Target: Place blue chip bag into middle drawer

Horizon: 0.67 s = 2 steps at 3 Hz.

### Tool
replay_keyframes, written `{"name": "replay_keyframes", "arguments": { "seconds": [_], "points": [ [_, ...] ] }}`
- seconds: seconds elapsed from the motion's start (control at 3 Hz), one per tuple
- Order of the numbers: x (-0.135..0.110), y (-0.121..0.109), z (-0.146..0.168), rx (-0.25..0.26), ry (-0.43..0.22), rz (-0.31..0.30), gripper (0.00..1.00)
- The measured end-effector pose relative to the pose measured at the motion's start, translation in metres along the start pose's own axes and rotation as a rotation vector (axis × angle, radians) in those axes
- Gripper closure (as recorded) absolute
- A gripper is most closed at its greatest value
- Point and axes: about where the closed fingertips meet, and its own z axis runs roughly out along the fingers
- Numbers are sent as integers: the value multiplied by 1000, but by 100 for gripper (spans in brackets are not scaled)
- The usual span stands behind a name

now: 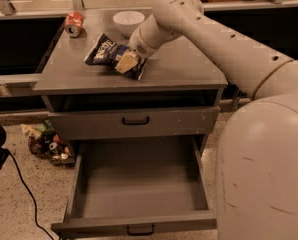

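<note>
While the drawer stands pulled open at the bottom centre of the frame, the bag lies flat on the cabinet top, left of centre in the upper frame. Its long axis runs diagonally: one end points to the upper left, toward the can, and the other points to the lower right, close to the top's front edge. The gripper, at the tip of the arm reaching in from the right, sits on the bag's lower-right end and touches it. Whether it is clamped on the foil or only resting there cannot be told. The can lies on its side at the top's far left corner, with a bowl to its right, behind the bag. An upper drawer, closed, sits between the cabinet top and the open drawer. Litter and a cable lie on the floor at lower left.
</note>
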Motion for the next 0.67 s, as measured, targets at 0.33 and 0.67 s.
{"name": "replay_keyframes", "arguments": {
  "seconds": [0.33, 0.67],
  "points": [
    [-10, -3, -33, 41, -80, -15, 89],
    [-23, -1, -80, 95, -155, -46, 100]
  ]
}}
